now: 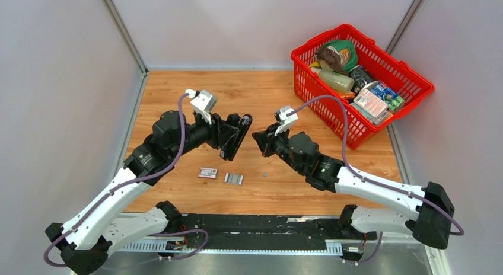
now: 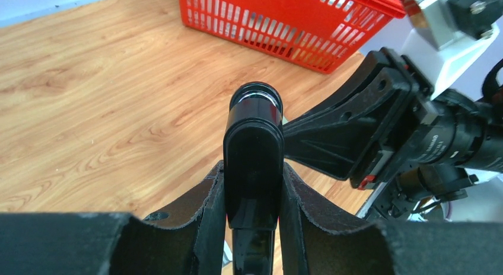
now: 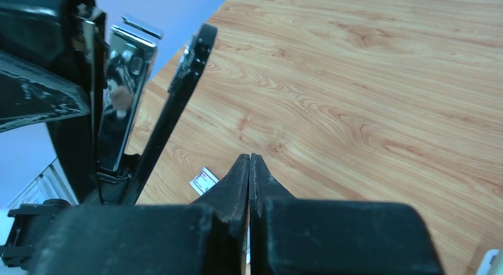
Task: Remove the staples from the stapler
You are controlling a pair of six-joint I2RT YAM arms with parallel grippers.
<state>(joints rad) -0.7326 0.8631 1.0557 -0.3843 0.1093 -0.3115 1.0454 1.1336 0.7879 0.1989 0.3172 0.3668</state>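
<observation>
1. Left pincer (image 1: 228, 136): partly open, clamped on the sides of the stapler (image 1: 236, 136). The stapler is held clear of the tabletop (image 1: 178, 91), near its centre, tilted, with one end toward 12 o'clock.
2. In the right wrist view, the stapler (image 3: 178, 106) stands hinged open. Its black arm is splayed away from the chrome magazine (image 3: 121, 97).
3. Right pincer (image 1: 256, 138): fully closed, holding nothing. Its tip sits at 3 o'clock of the stapler, just beside it. Contact cannot be confirmed.
4. In the left wrist view, the stapler (image 2: 253, 159) runs up between the two fingers (image 2: 209, 198), and the right pincer (image 2: 289, 131) points at it from 3 o'clock.
5. Staples (image 1: 233, 178): one short ribbed strip lies flat on the tabletop at 6 o'clock of the stapler, well below it.
6. Box (image 1: 207, 172): small, red and white, at 9 o'clock of the staples, near but apart.
7. Basket (image 1: 317, 94): red, filled with goods, at the 2 o'clock corner of the tabletop.
</observation>
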